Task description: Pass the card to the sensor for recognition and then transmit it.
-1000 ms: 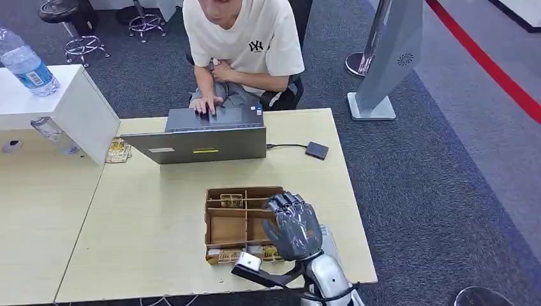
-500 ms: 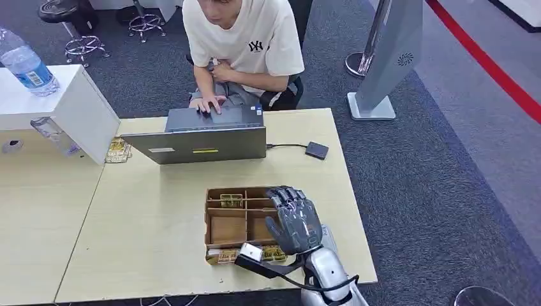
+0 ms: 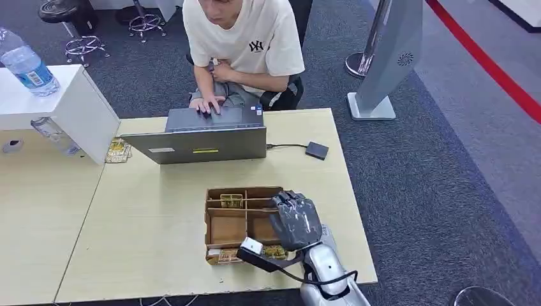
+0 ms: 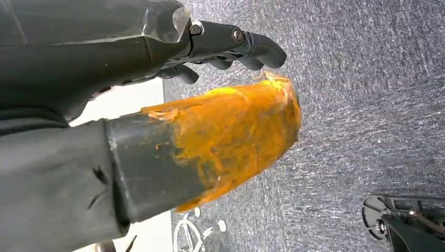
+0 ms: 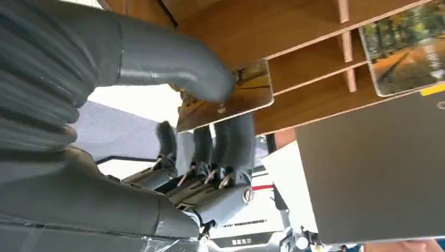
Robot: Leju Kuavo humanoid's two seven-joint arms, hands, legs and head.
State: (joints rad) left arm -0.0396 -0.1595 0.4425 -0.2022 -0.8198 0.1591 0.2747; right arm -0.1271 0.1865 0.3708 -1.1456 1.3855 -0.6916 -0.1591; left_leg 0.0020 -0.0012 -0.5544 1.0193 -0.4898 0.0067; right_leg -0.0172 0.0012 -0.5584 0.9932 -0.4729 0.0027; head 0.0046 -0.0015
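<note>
Two pale wooden tables (image 3: 153, 210) stood pushed together on dark grey carpet (image 3: 421, 191). Right of the tables rose a grey stand (image 3: 390, 57); beyond it ran a red barrier belt (image 3: 485, 60).

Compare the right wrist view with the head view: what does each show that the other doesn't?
Right wrist alone: the right hand pinches a card between thumb and fingers. Head alone: the person typing, the small black sensor wired to the laptop, and the bottle. Both: the hand over the wooden tray, more cards in it.
</note>
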